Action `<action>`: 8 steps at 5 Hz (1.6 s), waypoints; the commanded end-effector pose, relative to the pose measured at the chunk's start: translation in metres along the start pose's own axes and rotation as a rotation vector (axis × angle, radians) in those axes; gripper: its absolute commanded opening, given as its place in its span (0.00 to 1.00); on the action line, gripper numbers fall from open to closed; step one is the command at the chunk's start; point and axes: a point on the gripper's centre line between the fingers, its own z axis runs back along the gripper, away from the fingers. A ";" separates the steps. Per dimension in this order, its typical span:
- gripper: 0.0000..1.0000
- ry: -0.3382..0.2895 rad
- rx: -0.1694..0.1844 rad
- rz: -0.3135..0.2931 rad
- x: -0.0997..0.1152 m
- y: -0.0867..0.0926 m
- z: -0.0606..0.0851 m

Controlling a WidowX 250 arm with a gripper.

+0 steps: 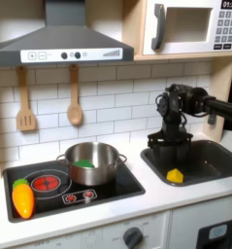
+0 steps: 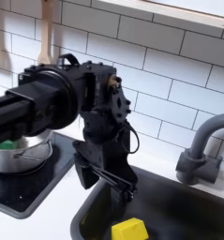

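My black gripper [image 1: 171,144] [image 2: 106,183] hangs over the left part of the dark sink [image 1: 213,160] [image 2: 179,211], fingers pointing down. Its jaws are spread and nothing is between them, so it is open. A small yellow object [image 1: 175,176] [image 2: 129,230] lies on the sink floor just below it and a little toward the front, apart from the fingers. The arm reaches in from the first exterior view's right.
A steel pot [image 1: 91,163] [image 2: 15,150] with something green inside sits on the black stove [image 1: 108,190]. An orange carrot [image 1: 23,197] lies at the stove's front left. A grey faucet [image 2: 202,150] stands behind the sink. A wooden spatula [image 1: 26,107] and a wooden spoon [image 1: 75,102] hang on the tiled wall.
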 end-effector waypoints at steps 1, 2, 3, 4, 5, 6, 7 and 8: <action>1.00 -0.028 0.032 0.066 -0.010 0.024 0.016; 1.00 -0.032 0.042 0.105 -0.011 0.037 0.016; 1.00 -0.045 0.066 0.133 -0.012 0.046 0.018; 1.00 -0.065 0.099 0.181 -0.012 0.059 0.019; 1.00 -0.064 0.105 0.208 -0.013 0.068 0.021; 1.00 -0.074 0.118 0.216 -0.011 0.077 0.023; 1.00 -0.078 0.128 0.248 -0.008 0.091 0.023; 1.00 -0.075 0.141 0.271 -0.003 0.107 0.022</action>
